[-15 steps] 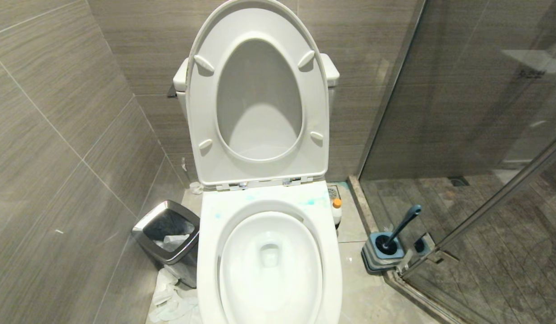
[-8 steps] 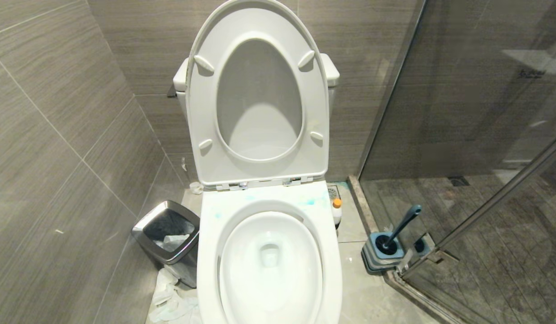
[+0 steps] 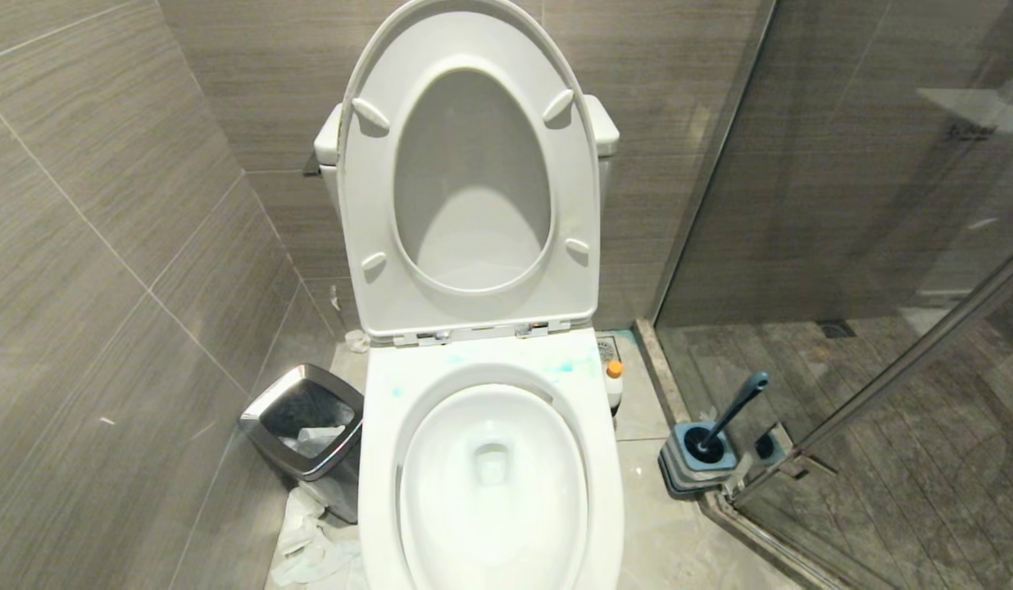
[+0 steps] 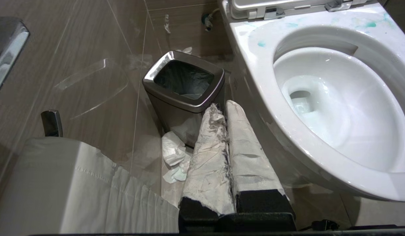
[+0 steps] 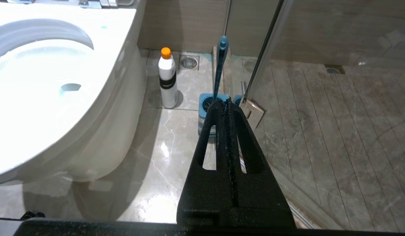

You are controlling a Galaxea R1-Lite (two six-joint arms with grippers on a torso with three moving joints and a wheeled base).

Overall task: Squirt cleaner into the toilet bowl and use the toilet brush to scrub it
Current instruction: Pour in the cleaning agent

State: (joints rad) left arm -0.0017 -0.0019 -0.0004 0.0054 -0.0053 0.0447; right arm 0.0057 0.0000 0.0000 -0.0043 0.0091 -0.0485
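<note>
Both arms hang low, out of the head view. The left gripper (image 4: 224,106), its fingers paper-wrapped, is closed and empty; the right gripper (image 5: 226,104), its fingers bare black, is also closed and empty.

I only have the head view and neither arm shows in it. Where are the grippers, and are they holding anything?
Observer: Both are shut and empty. The left gripper, fingers wrapped in white, hangs between the bin and the toilet bowl.
Operator: And the right one?
Observer: The right gripper points at the toilet brush, which stands in its holder, untouched.
Operator: That orange cap beside the bowl, what is it?
Observer: A white bottle with a dark band, upright on the floor.
</note>
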